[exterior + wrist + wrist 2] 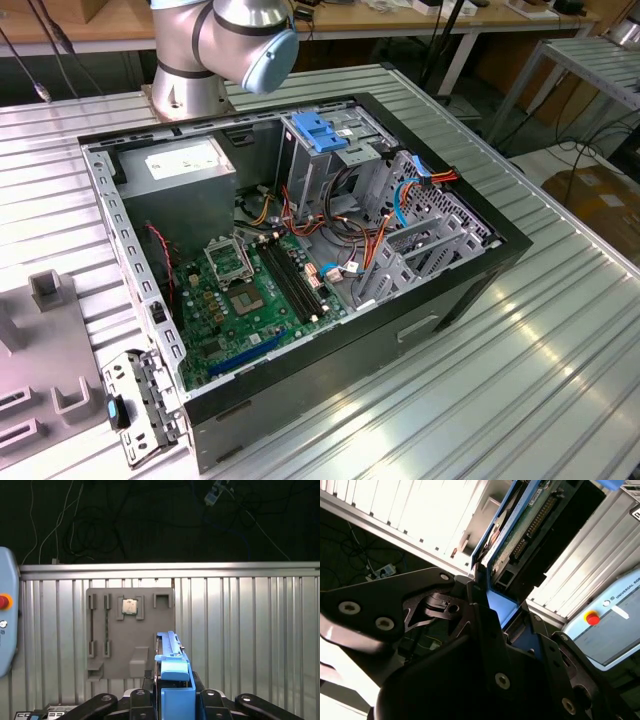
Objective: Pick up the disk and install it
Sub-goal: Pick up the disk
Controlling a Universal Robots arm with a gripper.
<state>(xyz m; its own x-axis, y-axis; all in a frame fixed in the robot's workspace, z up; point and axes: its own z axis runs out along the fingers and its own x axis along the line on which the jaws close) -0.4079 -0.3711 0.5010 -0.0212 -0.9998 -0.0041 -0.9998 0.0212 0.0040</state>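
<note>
At the gripper [173, 701]: matte black metal links with round screw heads; its fingers [482, 625] are clamped on the disk's two flat faces.
Disk [532, 522]: a flat rectangle held edge-on, with smooth blue plastic rails. In the second wrist view one face shows a green circuit board with a row of connector pins.
Disk against gripper: it is gripped at one end, and the rest juts out past the fingertips.
Table [250, 630]: shiny ribbed metal slats, lying well beyond the disk's free end.
Fixture plate [112, 645]: flat, dull grey and cut with slots and pockets; a square silvery chip [130, 606] sits in one pocket.
Computer case [330, 375]: black-walled and open on the table, holding a green motherboard [240, 300], a grey power-supply box [180, 170] and a light-blue bracket [318, 132] on the metal drive cage.
</note>
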